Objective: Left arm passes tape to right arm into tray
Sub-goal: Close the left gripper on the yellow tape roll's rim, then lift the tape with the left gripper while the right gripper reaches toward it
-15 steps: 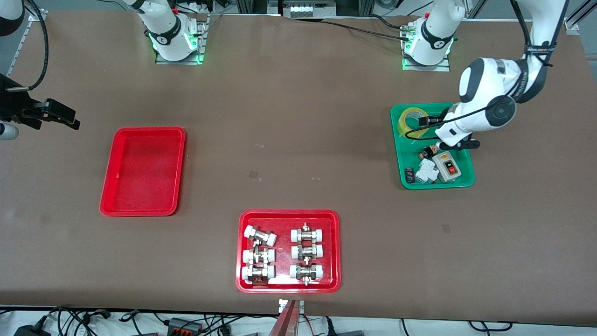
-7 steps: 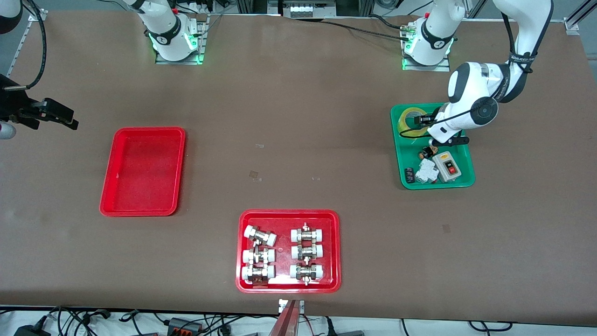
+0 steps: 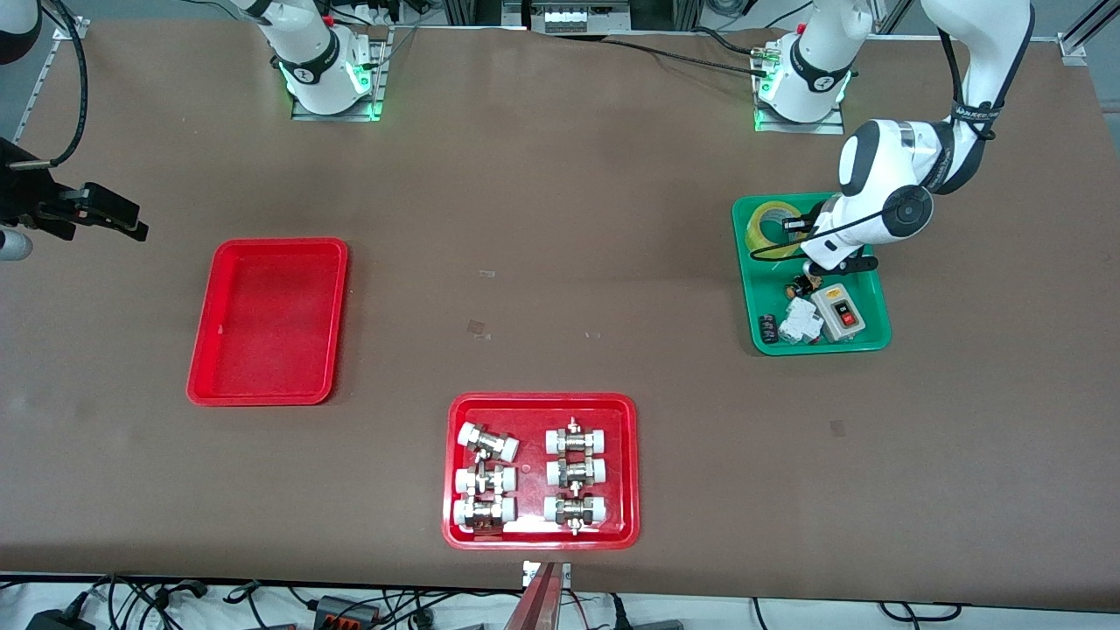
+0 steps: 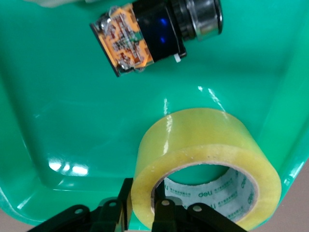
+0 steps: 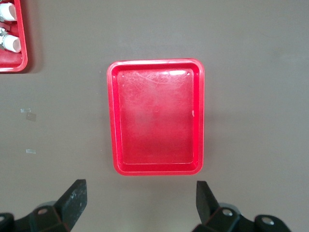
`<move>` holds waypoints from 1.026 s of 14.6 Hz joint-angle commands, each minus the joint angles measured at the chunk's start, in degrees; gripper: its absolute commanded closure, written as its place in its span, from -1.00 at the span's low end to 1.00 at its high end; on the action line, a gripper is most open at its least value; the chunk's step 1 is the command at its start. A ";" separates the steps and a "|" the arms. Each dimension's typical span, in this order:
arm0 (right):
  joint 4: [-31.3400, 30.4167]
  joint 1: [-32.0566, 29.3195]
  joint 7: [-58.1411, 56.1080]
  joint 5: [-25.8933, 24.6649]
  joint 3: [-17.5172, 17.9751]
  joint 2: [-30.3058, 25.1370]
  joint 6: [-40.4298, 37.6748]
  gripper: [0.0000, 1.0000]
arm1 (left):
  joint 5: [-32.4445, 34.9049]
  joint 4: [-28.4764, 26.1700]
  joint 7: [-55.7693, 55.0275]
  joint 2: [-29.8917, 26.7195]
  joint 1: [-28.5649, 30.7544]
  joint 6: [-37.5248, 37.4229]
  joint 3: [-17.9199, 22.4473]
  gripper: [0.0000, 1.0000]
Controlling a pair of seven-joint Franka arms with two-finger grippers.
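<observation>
**A:** Where is the tape (image 4: 205, 169) found, and what is happening to it?

**B:** It is seen lying in the green tray (image 3: 752, 302), at the end of that tray farthest from the front camera, near the left arm's base. In the left wrist view the left gripper (image 4: 145, 215) is placed astride the roll's wall, one finger (image 4: 166, 212) inside the white core and one outside. Whether the wall is already pinched cannot be told; the roll does not appear lifted. A black and orange push-button part (image 4: 145, 36) lies apart from it in the same tray.

**A:** Which step is judged to be in hand?

**B:** The pick-up by the left arm. The handover has not yet been started.

**A:** And the right arm?

**B:** It is waiting. The right gripper (image 5: 140, 203) is held spread wide and empty, high over the counter (image 3: 560, 262) at the right arm's end, with the tray (image 5: 157, 116) in its wrist view, empty.

**A:** What does the next move call for?

**B:** A firm closure on the tape's wall is probably needed, then a lift clear of the green rim and a carry toward mid-counter, where the roll can be presented with its free side exposed for the right gripper.
</observation>
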 commanded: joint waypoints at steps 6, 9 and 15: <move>0.23 -0.45 -0.80 0.01 0.54 -0.39 -0.76 -1.00 | -1.09 6.25 0.84 -3.01 0.17 -9.09 -0.53 0.99; 0.58 -0.45 -0.97 0.54 0.54 -0.73 -1.20 -1.00 | -1.09 14.24 0.58 -3.46 -0.35 -17.53 -0.53 0.99; 0.75 0.77 -0.36 0.89 0.54 1.98 -3.13 -1.00 | -7.14 33.05 -5.91 -1.09 -0.71 -28.89 -12.45 1.00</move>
